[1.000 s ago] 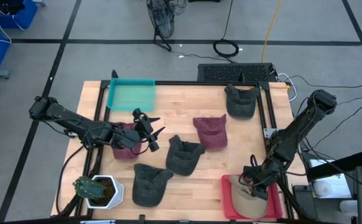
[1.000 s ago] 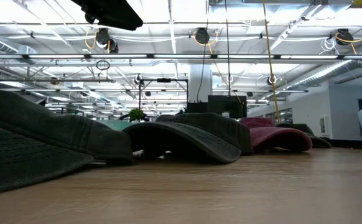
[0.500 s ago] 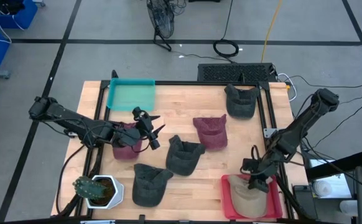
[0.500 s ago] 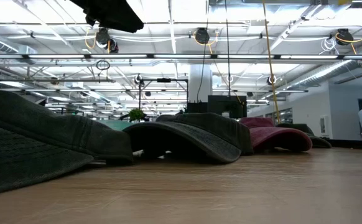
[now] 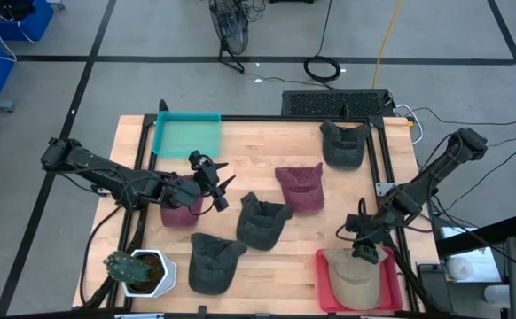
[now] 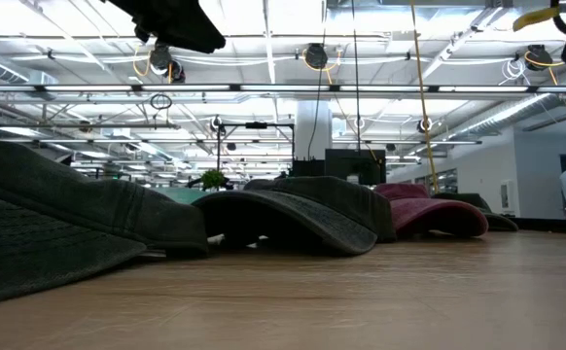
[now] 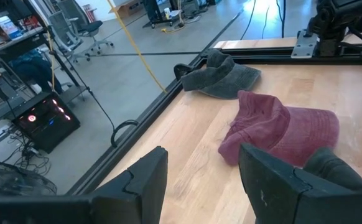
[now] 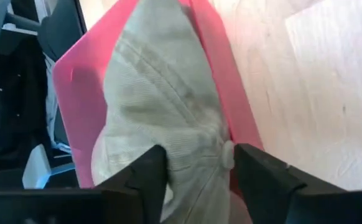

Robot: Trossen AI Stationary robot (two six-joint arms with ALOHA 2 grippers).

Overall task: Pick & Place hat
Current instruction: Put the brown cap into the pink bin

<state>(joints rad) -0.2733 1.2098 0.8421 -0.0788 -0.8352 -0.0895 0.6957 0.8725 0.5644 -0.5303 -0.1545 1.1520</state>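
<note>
High view: the beige hat [image 5: 354, 279] lies in the red tray [image 5: 391, 282] at the table's five o'clock corner. Right gripper [image 5: 361, 241] hovers above it, fingers released. Left gripper [image 5: 215, 184], fingers spread and empty, hangs over the maroon hat [image 5: 180, 213] toward nine o'clock.

Table [image 5: 267, 133] seen from above: empty tray [image 5: 187, 134] at far left corner, potted cactus [image 5: 136, 270] at near left corner. Second tray [image 5: 325, 292] at near right corner, cap [image 5: 354, 279] lying in it. Right end effector [image 5: 361, 241] above that tray's far edge, fingers apart, clear of cap. Five more caps spread over table: one far right [image 5: 344, 143], one centre [image 5: 301, 187], one just nearer [image 5: 262, 221], one near left [image 5: 212, 261], one mid-left [image 5: 180, 206]. Left end effector [image 5: 214, 182] over mid-left cap's right side, fingers apart.
</note>
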